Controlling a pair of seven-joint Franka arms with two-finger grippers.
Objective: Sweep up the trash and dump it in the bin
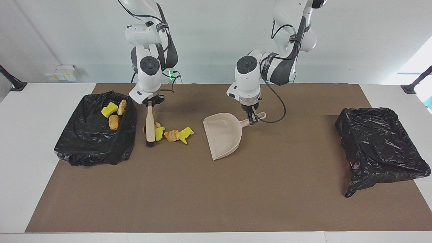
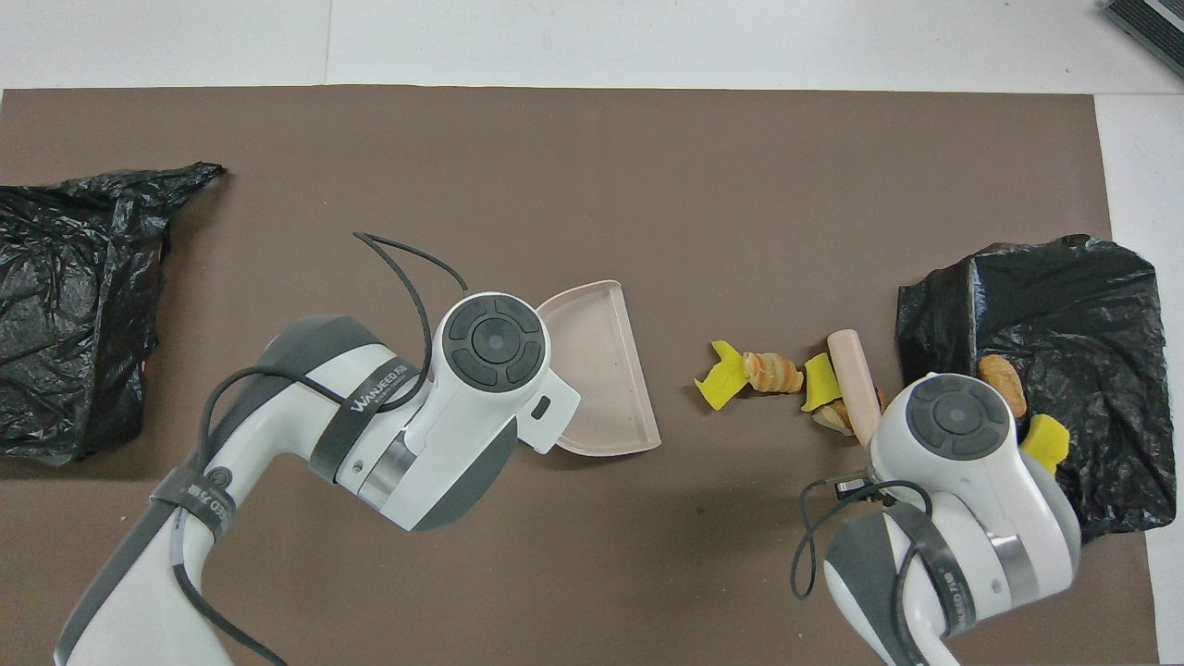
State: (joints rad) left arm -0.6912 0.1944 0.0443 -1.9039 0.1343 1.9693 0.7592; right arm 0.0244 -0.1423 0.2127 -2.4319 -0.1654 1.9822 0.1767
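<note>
In the facing view, the right gripper (image 1: 150, 103) is clamped on the top of a wooden-handled brush (image 1: 150, 125), which points away from the robot with its dark bristles on the brown mat (image 1: 209, 202). Four scraps of trash (image 1: 172, 135), yellow and tan, lie on the mat just beside the brush, on its dustpan side, one partly hidden by the handle. Three more scraps sit in the black-lined bin (image 1: 94, 141) beside the brush toward the right arm's end. The left gripper (image 1: 251, 118) is closed on the handle of the beige dustpan (image 1: 223, 135), whose pan rests on the mat with one long side edge toward the scraps. A second black-lined bin (image 1: 381, 148) stands well apart toward the left arm's end.

In the overhead view, the brush (image 2: 856, 384) slants out from under the right arm's wrist, with scraps (image 2: 763, 372) between it and the dustpan (image 2: 597, 370). Both grippers are hidden under their wrists here.
</note>
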